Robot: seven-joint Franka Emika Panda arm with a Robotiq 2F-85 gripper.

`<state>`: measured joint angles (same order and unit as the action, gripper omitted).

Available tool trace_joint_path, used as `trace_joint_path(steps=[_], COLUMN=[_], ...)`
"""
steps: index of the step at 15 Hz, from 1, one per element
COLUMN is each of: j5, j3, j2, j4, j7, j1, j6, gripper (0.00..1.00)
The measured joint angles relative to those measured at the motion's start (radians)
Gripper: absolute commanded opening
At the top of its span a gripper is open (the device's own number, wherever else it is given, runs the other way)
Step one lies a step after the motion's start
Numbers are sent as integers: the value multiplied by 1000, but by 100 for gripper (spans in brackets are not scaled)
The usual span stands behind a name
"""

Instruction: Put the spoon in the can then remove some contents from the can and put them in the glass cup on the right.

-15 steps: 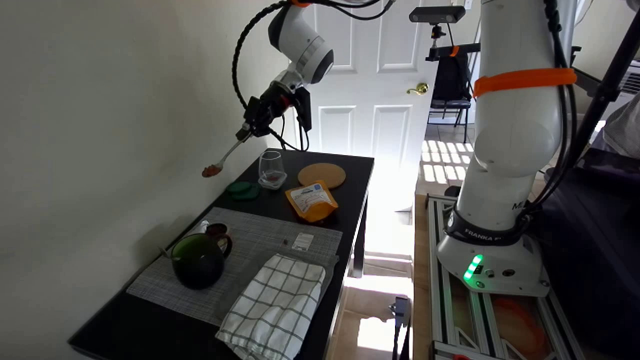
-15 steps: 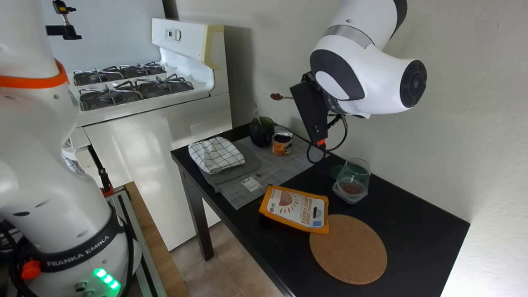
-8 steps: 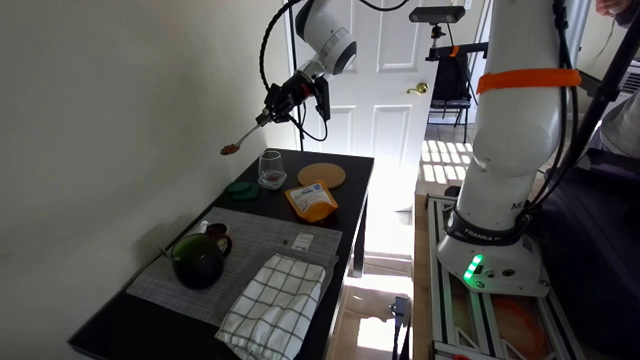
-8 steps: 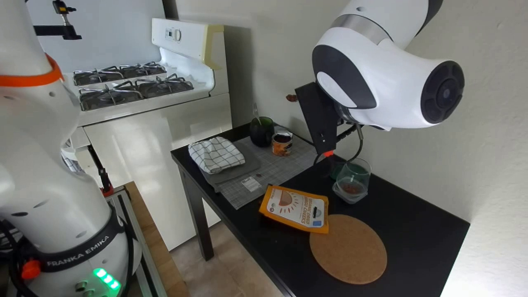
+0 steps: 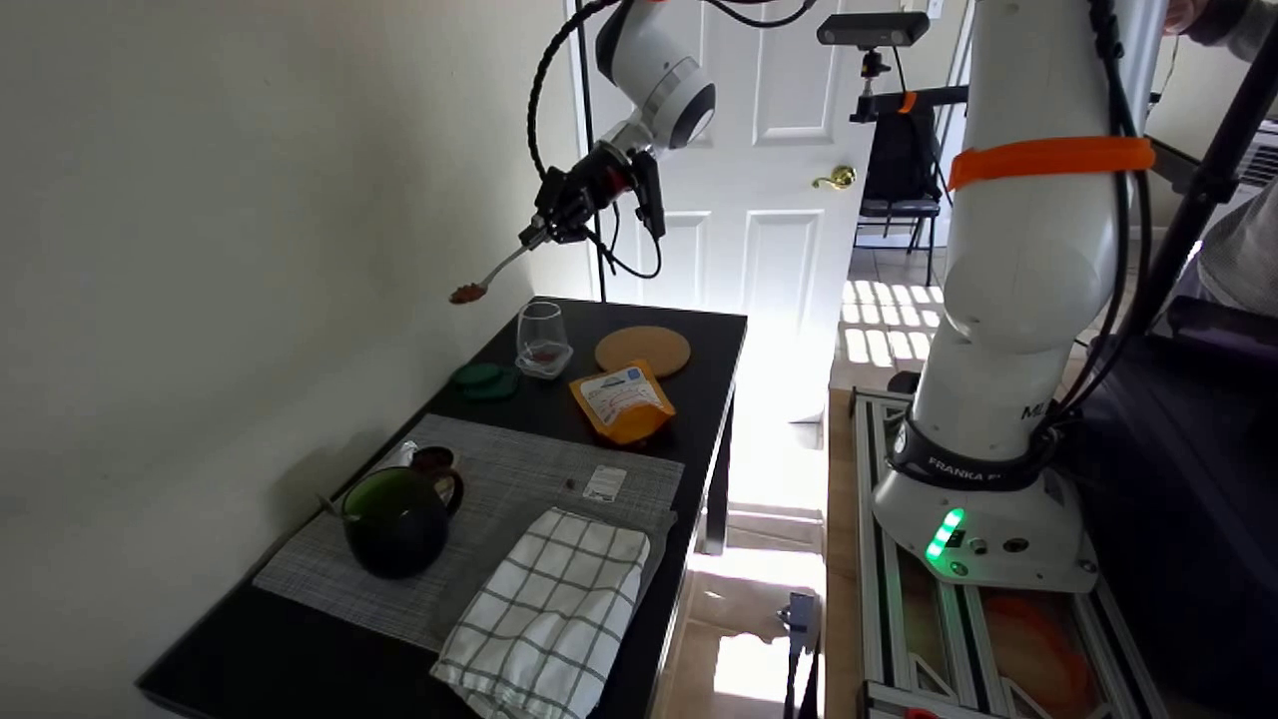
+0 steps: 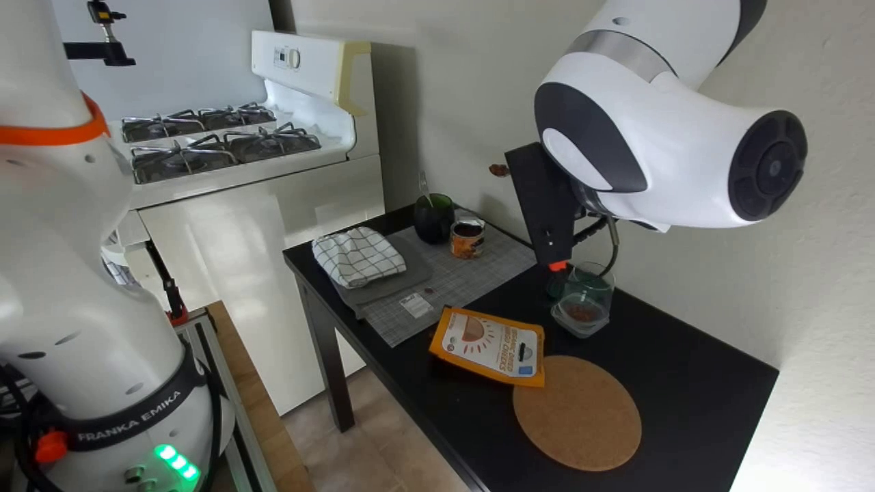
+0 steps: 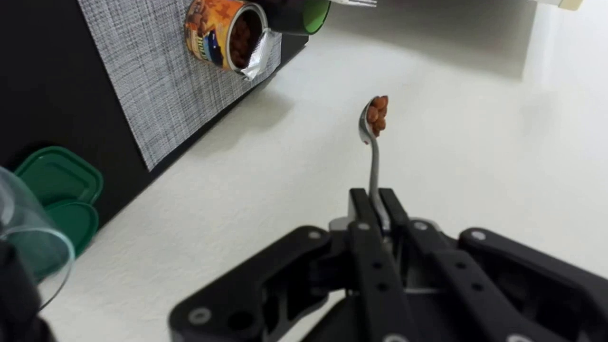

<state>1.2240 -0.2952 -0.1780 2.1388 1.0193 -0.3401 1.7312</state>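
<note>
My gripper [image 7: 373,195] is shut on the handle of the metal spoon [image 7: 374,164], whose bowl carries several brown beans [image 7: 377,115]. In an exterior view the spoon [image 5: 506,266] slants down from the gripper [image 5: 531,238], in the air near the wall. The open can [image 6: 467,240], orange-labelled with its foil lid peeled back, stands on the grey placemat; beans show inside the can [image 7: 213,35] in the wrist view. The glass cup [image 6: 586,290] stands at the table's far end with a little brown content at its bottom. Its rim side [image 7: 35,247] enters the wrist view at left.
A dark green mug [image 5: 397,534] with a fork stands beside the can. Green lids [image 5: 486,380], an orange pouch [image 5: 624,401] and a round cork mat [image 6: 577,413] lie around the glass. A checked cloth [image 5: 554,609] covers the near end. The wall runs alongside.
The arm has carried the loaded spoon upward and away from the can, towards the glass cup's end of the table. The beans stay on the spoon. A person's hand has appeared at the upper right edge.
</note>
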Motion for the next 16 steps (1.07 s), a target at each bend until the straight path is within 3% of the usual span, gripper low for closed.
trace_joint_path(steps=[8,16], j5=[-23,-23], j3=[-102,-111], j2=[-62,-177], j4=[-112,-211], j7=[-92,-175], j1=[-113,-156], j6=[-38,-40], gripper=[2,2])
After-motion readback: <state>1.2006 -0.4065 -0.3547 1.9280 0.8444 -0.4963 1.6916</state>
